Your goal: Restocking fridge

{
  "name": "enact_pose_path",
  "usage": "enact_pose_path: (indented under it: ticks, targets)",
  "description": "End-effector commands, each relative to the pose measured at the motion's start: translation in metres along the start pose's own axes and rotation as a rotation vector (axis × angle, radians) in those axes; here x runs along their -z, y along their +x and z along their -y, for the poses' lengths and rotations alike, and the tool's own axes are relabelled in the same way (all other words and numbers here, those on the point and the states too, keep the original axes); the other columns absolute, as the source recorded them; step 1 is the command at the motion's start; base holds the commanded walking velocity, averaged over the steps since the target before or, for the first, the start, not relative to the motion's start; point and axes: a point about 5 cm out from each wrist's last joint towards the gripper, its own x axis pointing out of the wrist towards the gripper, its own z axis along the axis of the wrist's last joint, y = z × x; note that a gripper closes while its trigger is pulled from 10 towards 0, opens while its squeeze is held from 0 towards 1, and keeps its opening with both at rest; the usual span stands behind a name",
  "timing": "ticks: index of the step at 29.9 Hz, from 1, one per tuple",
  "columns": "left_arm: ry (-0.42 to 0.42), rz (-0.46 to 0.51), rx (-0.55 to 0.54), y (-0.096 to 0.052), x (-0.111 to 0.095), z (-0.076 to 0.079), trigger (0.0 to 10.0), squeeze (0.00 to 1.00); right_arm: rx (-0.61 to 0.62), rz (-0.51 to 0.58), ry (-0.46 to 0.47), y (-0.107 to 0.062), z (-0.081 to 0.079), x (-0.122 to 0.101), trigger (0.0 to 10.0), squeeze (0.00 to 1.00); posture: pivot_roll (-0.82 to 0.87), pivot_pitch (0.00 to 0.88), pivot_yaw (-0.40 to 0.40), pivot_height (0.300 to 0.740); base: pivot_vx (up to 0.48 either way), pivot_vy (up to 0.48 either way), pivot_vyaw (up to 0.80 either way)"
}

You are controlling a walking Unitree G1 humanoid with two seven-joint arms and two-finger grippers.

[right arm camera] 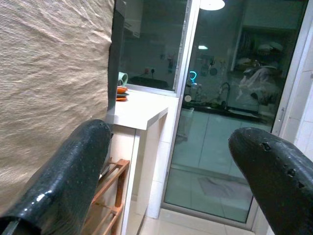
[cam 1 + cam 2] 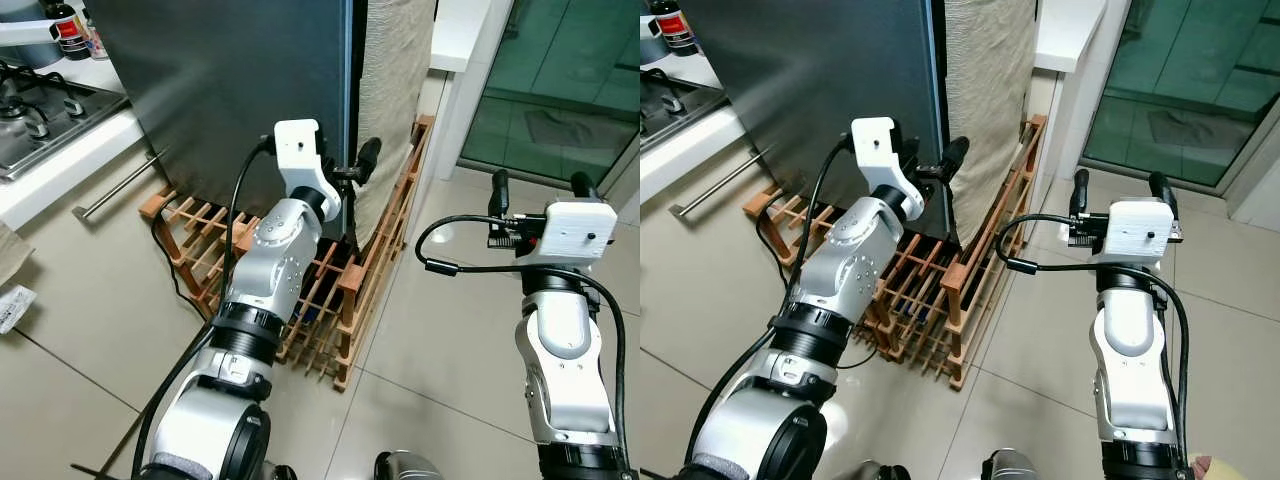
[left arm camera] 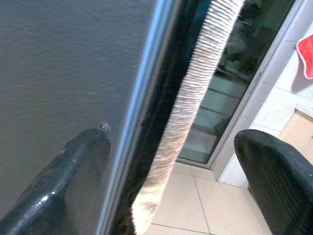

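The fridge (image 2: 230, 90) is seen standing shut, its dark door filling the upper part of the head views, with a woven beige cloth (image 2: 395, 90) hanging just beside its right edge and a wooden rack (image 2: 330, 300) on the floor at its foot. The left gripper (image 2: 345, 170) is held at the door's right edge, its fingers (image 3: 73, 166) spread apart with one resting against the door face and nothing held between them. The right gripper (image 2: 540, 185) is raised well apart over the tiles, its fingers released and empty. The door is judged to be heavy, stiff and smooth, sealed by a gasket, so the metal edge strip (image 3: 142, 98) would best be hooked and pulled steadily. A stove (image 2: 40, 110) is set into the table (image 2: 60, 165) at the left.
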Motion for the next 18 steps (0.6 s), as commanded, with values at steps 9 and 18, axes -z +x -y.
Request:
enact_pose_path:
  ticks: [9, 18]
  targets:
    - [-0.069, 0.033, 0.142, 0.013, -0.009, 0.047, 10.0, 0.0, 0.014, -0.018, -0.01, -0.011, 0.002, -0.002, 10.0, 0.26, -0.28, 0.121, 0.104, 0.732, 0.0, 0.0, 0.0]
    - [-0.144, 0.049, 0.197, 0.016, -0.017, 0.064, 10.0, 0.0, 0.022, -0.03, -0.018, -0.012, 0.004, -0.002, 10.0, 0.26, -0.28, 0.13, 0.107, 0.732, 0.0, 0.0, 0.0]
